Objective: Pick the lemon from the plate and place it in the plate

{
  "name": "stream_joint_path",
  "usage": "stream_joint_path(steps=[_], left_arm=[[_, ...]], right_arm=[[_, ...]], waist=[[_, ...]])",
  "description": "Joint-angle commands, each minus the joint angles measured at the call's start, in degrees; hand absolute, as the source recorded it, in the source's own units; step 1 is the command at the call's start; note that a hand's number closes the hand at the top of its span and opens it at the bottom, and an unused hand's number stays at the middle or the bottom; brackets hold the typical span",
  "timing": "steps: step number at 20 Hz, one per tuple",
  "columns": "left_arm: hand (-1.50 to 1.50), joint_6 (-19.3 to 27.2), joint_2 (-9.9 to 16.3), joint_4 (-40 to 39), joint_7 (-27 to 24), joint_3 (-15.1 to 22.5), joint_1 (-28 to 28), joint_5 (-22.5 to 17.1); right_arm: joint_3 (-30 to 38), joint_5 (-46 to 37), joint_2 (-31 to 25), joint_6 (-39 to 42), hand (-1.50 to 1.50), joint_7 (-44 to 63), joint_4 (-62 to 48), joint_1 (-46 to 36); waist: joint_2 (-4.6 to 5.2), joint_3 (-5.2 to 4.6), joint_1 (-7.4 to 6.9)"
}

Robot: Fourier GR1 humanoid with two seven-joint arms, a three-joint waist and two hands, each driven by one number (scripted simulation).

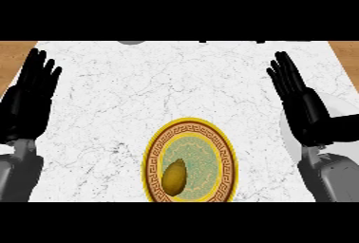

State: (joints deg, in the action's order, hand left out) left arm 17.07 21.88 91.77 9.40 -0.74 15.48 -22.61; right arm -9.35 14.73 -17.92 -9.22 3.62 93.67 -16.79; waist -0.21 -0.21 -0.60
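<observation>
A dull yellow lemon (174, 176) lies on the lower left part of a patterned plate (223, 156) with a yellow rim, low in the middle of the head view. A plain white plate (338, 108) sits at the right, mostly hidden behind my right hand (308, 111). That hand is open, fingers straight and pointing away, to the right of the patterned plate and apart from it. My left hand (28, 102) rests open at the left edge, fingers up, far from the lemon.
The white marble counter (168, 85) stretches across the view. Wooden floor shows at the far left (14, 52) and far right corners. A grey rounded shape (129, 42) peeks in at the counter's far edge.
</observation>
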Motion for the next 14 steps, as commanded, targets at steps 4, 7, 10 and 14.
stream_joint_path(steps=[4, 7, 10, 14], left_arm=[[0.00, -3.12, -1.14, -6.62, 2.38, 6.42, -10.86, 3.09], [0.00, -3.05, -2.20, -6.85, 4.25, 9.01, -11.70, 3.39], [0.00, -4.50, -3.79, -7.44, 3.84, 11.55, -15.74, 3.28], [0.00, -4.54, -6.80, -7.19, 1.42, 15.16, -18.01, 5.26]], right_arm=[[4.12, -5.48, 0.36, -10.83, 1.50, 1.43, 5.70, 5.61], [0.26, -21.24, -15.08, -8.52, 1.50, 7.21, -2.93, 9.26], [4.62, -23.11, 0.50, -30.30, -1.50, 6.44, 2.23, 16.70], [-3.39, -30.41, 9.21, -39.50, -1.50, 3.03, 14.60, 26.26]], waist=[[-0.05, 0.13, 2.31], [1.67, -1.91, 4.24], [-0.40, -0.03, 4.43], [-0.36, 0.09, 2.55]])
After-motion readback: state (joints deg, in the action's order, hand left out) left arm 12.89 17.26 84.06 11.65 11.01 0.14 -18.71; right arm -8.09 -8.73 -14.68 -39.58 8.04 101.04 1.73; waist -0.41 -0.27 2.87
